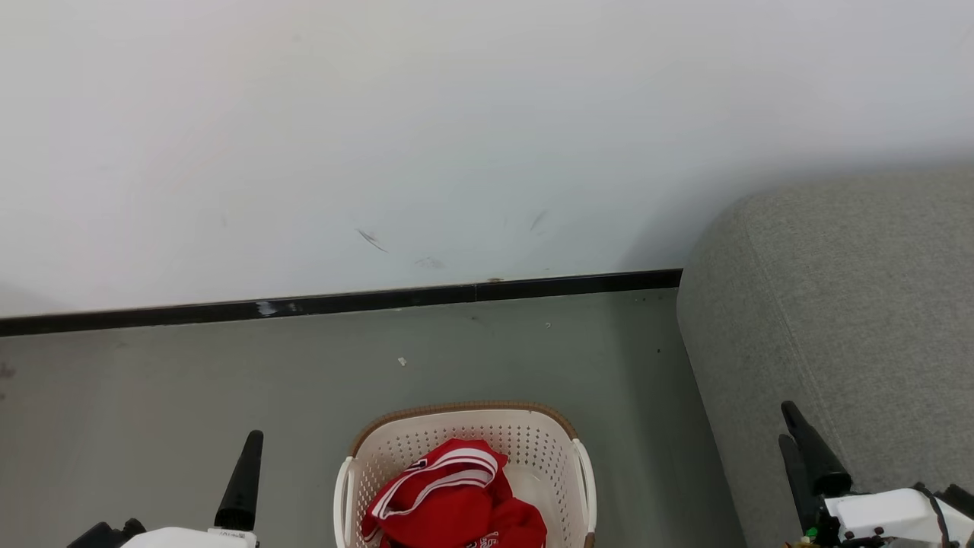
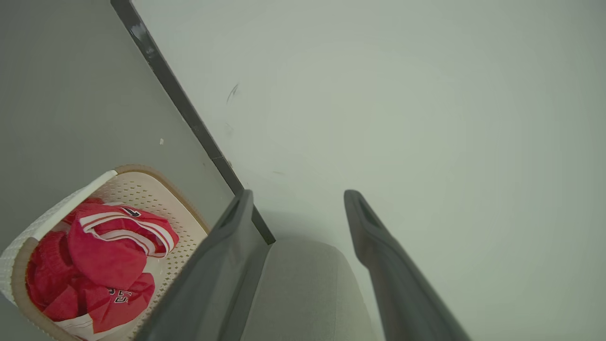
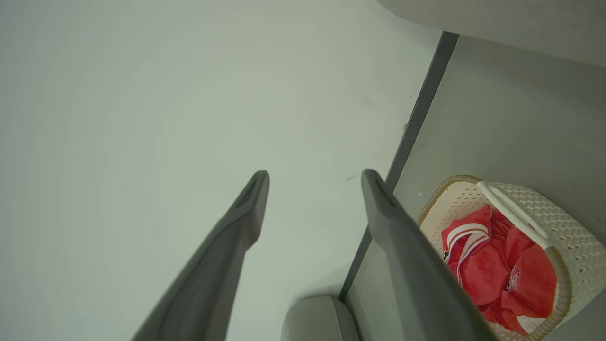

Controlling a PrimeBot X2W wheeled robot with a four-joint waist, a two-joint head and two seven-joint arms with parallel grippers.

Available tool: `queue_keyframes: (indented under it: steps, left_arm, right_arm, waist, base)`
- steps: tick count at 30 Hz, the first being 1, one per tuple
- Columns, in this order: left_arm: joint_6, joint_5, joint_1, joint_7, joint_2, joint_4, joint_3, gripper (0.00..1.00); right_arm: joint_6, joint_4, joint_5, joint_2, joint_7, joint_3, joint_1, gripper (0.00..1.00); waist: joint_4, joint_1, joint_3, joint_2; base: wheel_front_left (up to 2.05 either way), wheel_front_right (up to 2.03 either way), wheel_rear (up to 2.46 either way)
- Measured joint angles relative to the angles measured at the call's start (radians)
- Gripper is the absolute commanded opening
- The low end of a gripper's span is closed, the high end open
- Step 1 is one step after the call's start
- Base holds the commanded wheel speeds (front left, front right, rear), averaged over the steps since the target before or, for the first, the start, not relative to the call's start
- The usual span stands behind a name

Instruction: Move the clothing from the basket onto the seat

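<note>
Left gripper (image 2: 298, 196) and right gripper (image 3: 316, 176) are spread wide, empty; clothing (image 1: 449, 495), bottom centre, is best pinched at its striped fold.

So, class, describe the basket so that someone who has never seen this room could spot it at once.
Start at the white wall with its black skirting strip; on the grey floor before it, left of the big grey seat, stands the basket. It alone is cream, perforated, brown-rimmed, and holds red clothing.
</note>
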Motion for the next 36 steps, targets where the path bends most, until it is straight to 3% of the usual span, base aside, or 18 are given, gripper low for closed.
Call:
queue_keyframes:
  steps: [6, 17, 36]
  left_arm:
    - [0.013, 0.09, -0.003, -0.018, 0.016, -0.013, -0.02, 1.0]
    - [0.051, 0.305, -0.024, -0.059, 0.026, -0.053, -0.064, 1.0]
    - [0.16, 0.73, -0.024, -0.129, 0.06, -0.1, -0.168, 1.0]
  right_arm:
    - [0.0, -0.017, -0.123, 0.0, -0.014, 0.006, 0.0, 1.0]
    - [0.0, -0.047, -0.352, 0.012, -0.039, 0.016, 0.0, 1.0]
    - [0.0, -0.077, -0.802, 0.032, -0.082, 0.033, 0.0, 1.0]
  waist:
    - [0.002, 0.0035, -0.002, 0.0]
    - [0.007, 0.0049, -0.003, 0.0]
    - [0.011, -0.0022, 0.008, 0.0]
  base:
    - [0.0, 0.0, 0.0]
    - [0.0, 0.0, 0.0]
    - [0.0, 0.0, 0.0]
